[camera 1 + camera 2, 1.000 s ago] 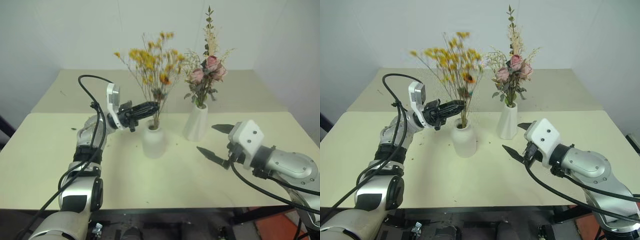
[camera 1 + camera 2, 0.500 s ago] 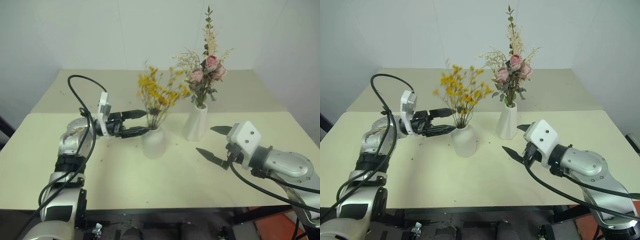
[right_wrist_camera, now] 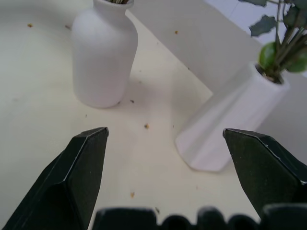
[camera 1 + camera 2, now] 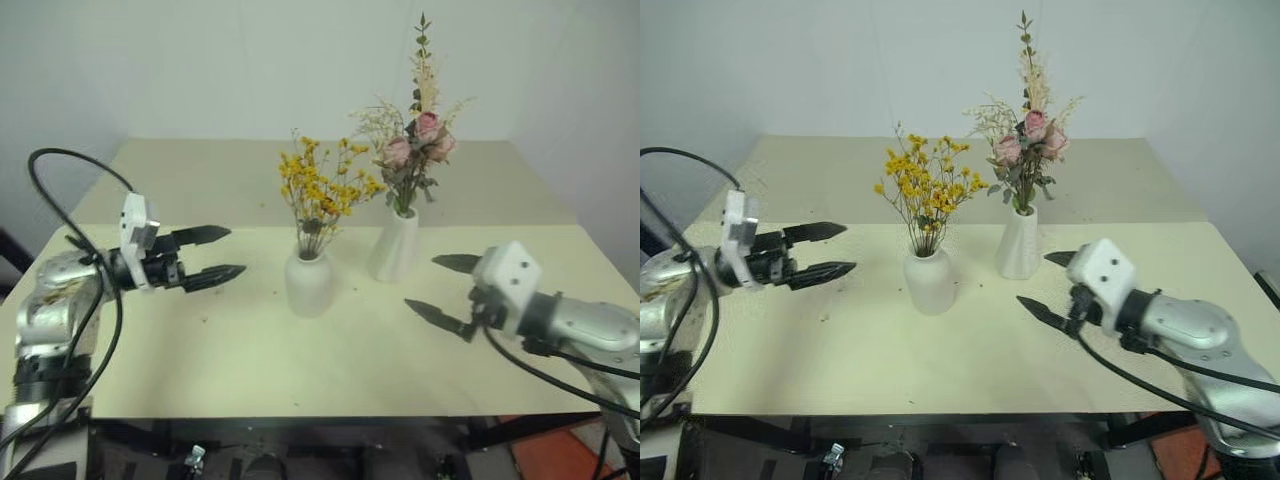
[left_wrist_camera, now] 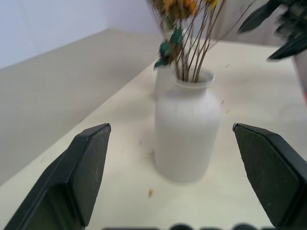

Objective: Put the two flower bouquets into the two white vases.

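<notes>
The yellow bouquet stands in the short round vase near the middle of the table. Just beside it, the pink rose bouquet stands in the tall cone vase. The left gripper is released, its fingers spread and empty, well apart from the round vase. The right gripper is also spread wide and holds nothing, near the cone vase.

Cream table — scattered crumbs
</notes>
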